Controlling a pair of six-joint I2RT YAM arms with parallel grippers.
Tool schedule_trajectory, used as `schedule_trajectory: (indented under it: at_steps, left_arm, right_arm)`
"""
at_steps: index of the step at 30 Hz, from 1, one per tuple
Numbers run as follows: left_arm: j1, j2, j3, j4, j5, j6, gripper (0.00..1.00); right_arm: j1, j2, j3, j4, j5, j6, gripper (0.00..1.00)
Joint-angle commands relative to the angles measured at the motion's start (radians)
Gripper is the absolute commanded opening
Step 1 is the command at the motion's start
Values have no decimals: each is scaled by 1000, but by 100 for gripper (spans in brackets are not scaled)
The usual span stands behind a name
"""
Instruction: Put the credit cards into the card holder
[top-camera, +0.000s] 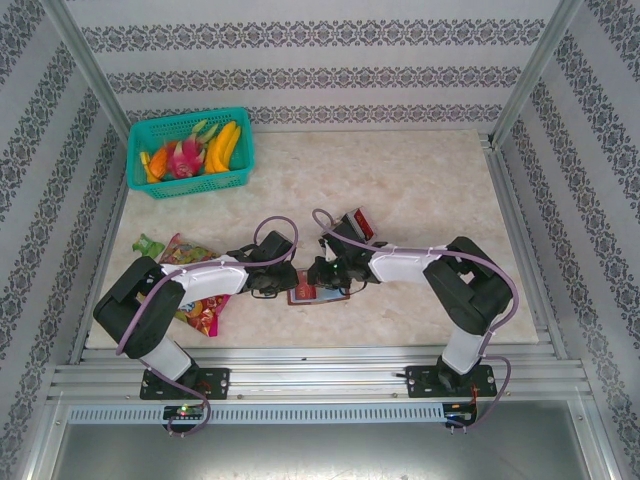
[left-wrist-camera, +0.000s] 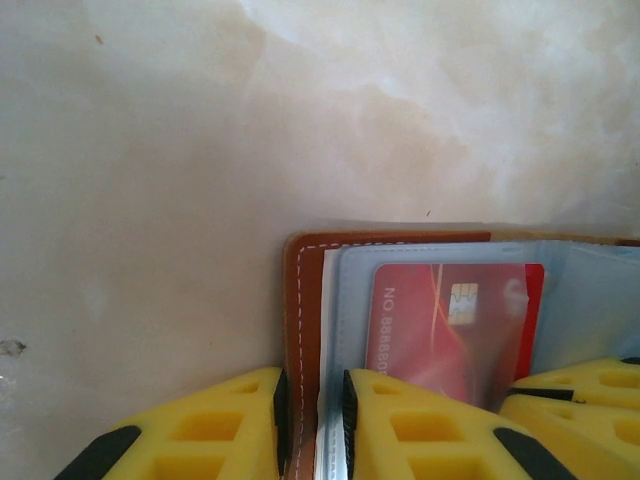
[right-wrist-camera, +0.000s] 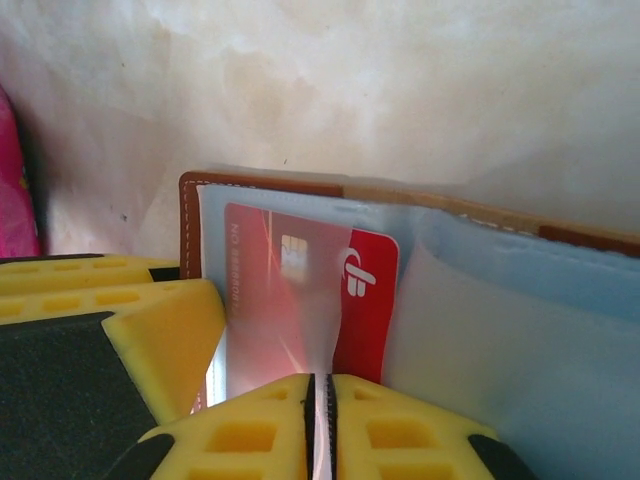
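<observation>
Low in the frame, your left gripper (left-wrist-camera: 312, 402) straddles the card holder's brown edge. A red card (left-wrist-camera: 440, 330) lies partly under a clear sleeve (left-wrist-camera: 590, 300), right of centre.

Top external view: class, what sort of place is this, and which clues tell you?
Probably a staged robot test cell, not a home: a marble-look table boxed in by patterned panels and aluminium rails, with a basket of fruit as a prop.
</observation>
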Motion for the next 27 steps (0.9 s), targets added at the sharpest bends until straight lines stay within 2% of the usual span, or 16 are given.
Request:
schedule_trajectory:
  at_steps: [1,5,7,17,22,27]
  left_arm:
    - [2,8,2,-25,-7,13,24]
    - [2,16,5,-28,-4,12,24]
    - [2,18,6,-30,-3,14,24]
    - [2,18,8,-22,0,13,24]
    - [2,15,8,-25,1,15,23]
    - [2,11,2,-25,0,14,23]
  right_arm:
    - [17,-33,46,-153,126,-71,18]
    - [27,-92,78,-317,319,-97,20]
    - [32,-107,85,-351,357,-113,20]
    - [66,-97,97,-197,200,-111,20]
    - [72,-32,135,-209,175,-111,21]
    - [71,4,128,-232,203,-87,23]
